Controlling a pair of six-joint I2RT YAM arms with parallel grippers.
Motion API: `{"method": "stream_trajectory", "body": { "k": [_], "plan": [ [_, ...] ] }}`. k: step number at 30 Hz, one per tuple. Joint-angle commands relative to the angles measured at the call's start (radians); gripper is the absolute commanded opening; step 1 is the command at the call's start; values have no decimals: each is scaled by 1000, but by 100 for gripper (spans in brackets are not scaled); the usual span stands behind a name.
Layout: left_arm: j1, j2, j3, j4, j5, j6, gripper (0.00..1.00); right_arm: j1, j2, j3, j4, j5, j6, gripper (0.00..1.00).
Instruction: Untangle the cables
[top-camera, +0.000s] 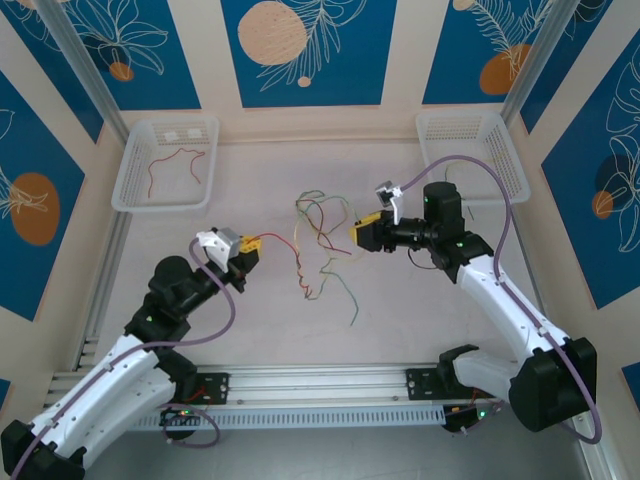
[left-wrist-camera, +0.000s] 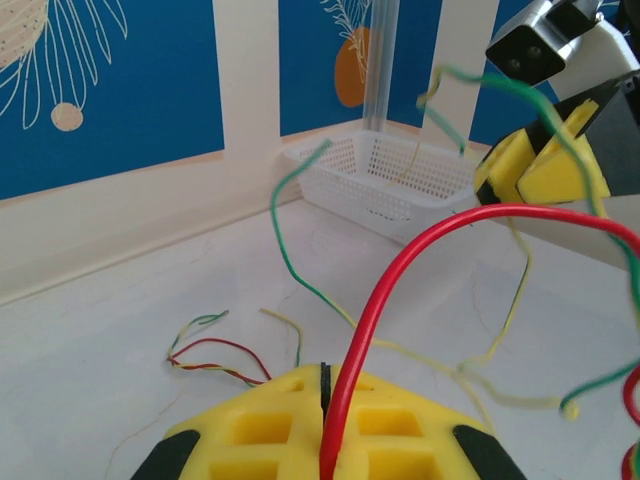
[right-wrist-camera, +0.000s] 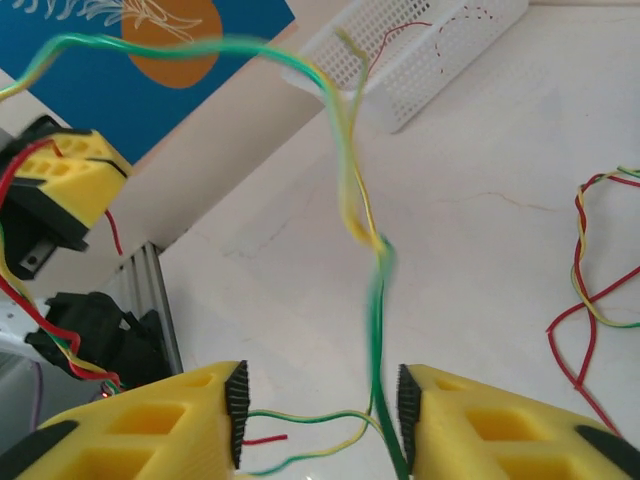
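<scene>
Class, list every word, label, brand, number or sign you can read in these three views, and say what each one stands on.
No readable text in these views.
White patches in the left basket: too small to tell whether they carry writing.
Wall panels: drawn leaves and orange discs, no writing.
Cables: no tags or print visible.
</scene>
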Motion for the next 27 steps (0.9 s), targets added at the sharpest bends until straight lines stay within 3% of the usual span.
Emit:
{"method": "stream_trajectory", "body": {
  "k": [1, 4, 10, 17, 18, 20, 27],
  "plan": [
    [3, -8, 50, -7, 31, -29, 0, 45, -5, 55, -62, 84, -39, 49],
    [3, -11, 55, -15, 28, -30, 0, 76, -12, 70, -87, 149, -62, 55],
    [2, -1, 65, -24, 23, -14, 0, 147, -33, 75, -105, 240, -144, 58],
    [2, 1, 71, -31, 24, -4, 0, 213, -84, 60, -100, 460, -222, 79],
    [2, 1, 71, -33, 22, 0, 0, 213, -93, 55, -95, 477, -224, 85],
    [2, 1, 72, -39, 19, 4, 0, 214, -116, 45, -88, 490, -236, 94],
    [2, -7, 67, -37, 20, 1, 0, 214, -162, 42, -107, 464, -249, 95]
  ]
}}
